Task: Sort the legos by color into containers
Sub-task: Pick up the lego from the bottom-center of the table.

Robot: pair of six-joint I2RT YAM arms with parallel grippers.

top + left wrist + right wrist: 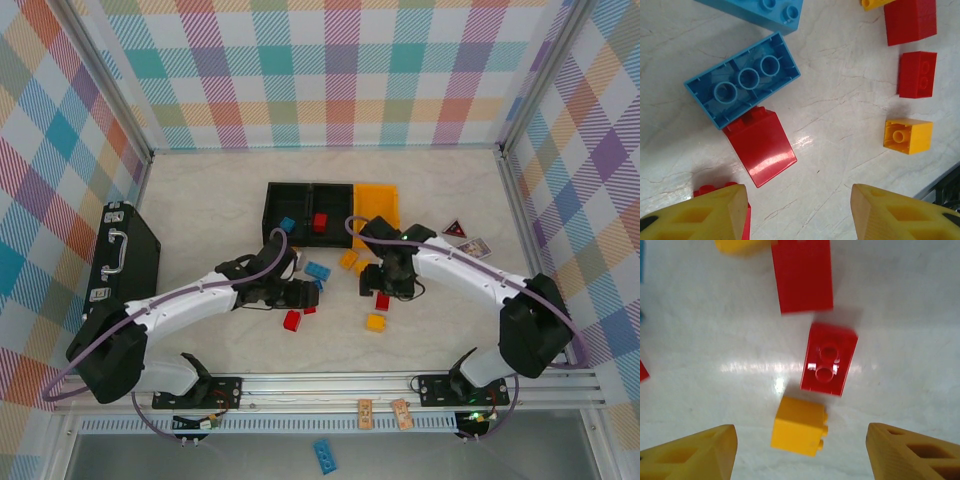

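Observation:
Three containers stand side by side at the back: a black bin [283, 203] holding a blue lego [287, 224], a black bin [333, 200] holding a red lego [320, 221], and a yellow-orange bin [378, 205]. Loose legos lie in front of them. My left gripper [303, 293] [799, 200] is open over bare table, with a red sloped brick [760, 147] and an upturned blue brick [742, 85] just ahead. My right gripper [386, 283] [801, 439] is open; a yellow brick [799, 426] lies between its fingertips, touching neither, with a red brick [829, 359] beyond.
A black case with a handle [125, 250] lies at the left. Two small cards [463, 236] lie right of the bins. More bricks: blue [318, 270], orange [348, 259], red [292, 320], yellow [375, 322]. The frame rail [320, 385] runs along the near edge.

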